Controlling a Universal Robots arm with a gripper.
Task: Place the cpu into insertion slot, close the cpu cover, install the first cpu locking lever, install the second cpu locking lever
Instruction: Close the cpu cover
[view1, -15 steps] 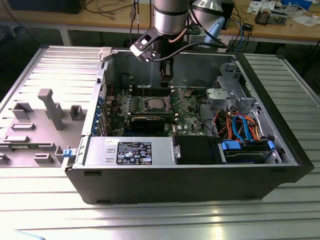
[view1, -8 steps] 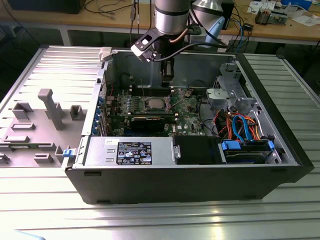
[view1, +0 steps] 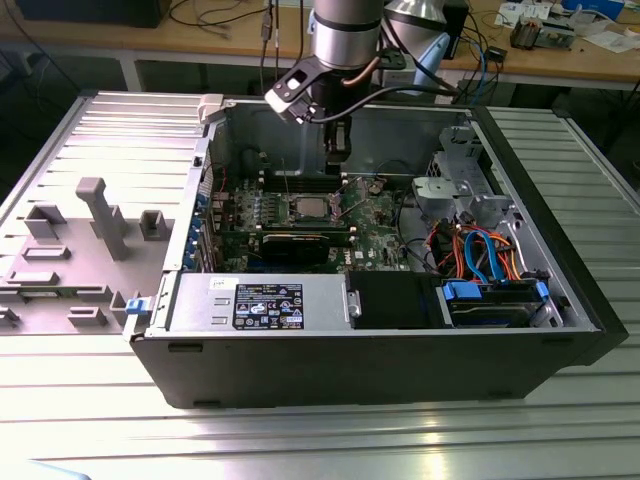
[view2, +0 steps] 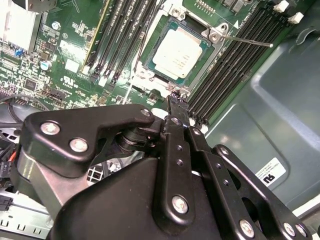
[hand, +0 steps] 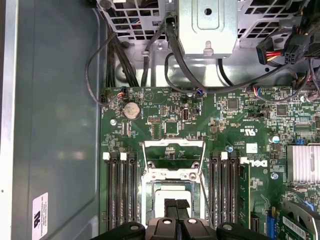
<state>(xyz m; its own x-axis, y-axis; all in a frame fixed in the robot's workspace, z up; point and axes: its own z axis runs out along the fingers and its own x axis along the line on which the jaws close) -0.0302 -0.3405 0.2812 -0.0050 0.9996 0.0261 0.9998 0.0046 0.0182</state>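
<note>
The cpu (view2: 177, 50), a silver-topped square chip, lies in the insertion slot (view2: 215, 36) on the green motherboard; the exterior view shows the cpu (view1: 308, 207) inside the open computer case. The cpu cover (hand: 173, 156) is a thin silvery frame and stands flipped open beyond the insertion slot (hand: 172, 175). A thin lever rod (view2: 247, 42) sticks out from a socket corner. My gripper (view2: 176, 100) hovers just above the socket's edge, shut with nothing between its fingers (hand: 170, 205). In the exterior view my gripper (view1: 338, 160) hangs slightly to the right of the cpu.
Long black memory slots (hand: 119, 190) flank the socket on both sides. A black graphics card (view1: 305, 243), a power supply (view1: 260, 300), a drive cage (view1: 460, 190) and coloured cables (view1: 480, 250) fill the case. A grey fixture tray (view1: 100, 220) lies outside it.
</note>
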